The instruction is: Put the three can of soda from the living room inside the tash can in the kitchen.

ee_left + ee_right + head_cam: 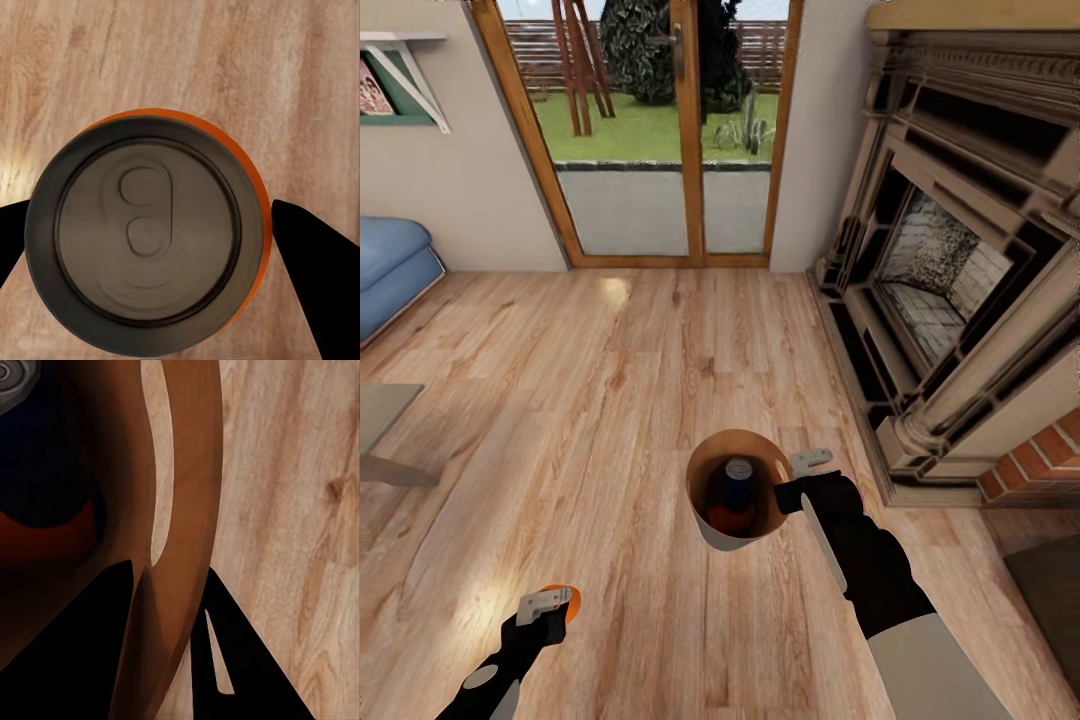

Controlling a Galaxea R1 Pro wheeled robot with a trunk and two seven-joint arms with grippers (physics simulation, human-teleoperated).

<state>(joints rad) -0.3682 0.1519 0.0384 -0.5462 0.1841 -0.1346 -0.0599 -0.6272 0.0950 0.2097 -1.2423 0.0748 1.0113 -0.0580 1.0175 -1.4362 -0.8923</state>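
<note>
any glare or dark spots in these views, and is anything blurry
Head view: pale glare patches on the light wood plank floor, and the inside of the round tan-brown bin is shadowed. Left wrist view: the orange soda can with its silver top looks soft and dim, with the left pincer's fingers pure black. Right wrist view: the bin wall is dark, and the floor grain is sharp.

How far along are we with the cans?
Two cans, dark blue and orange, already sit in the bin, which the right end effector holds by its rim. The left end effector grips the third can. Left: drop it in.
</note>
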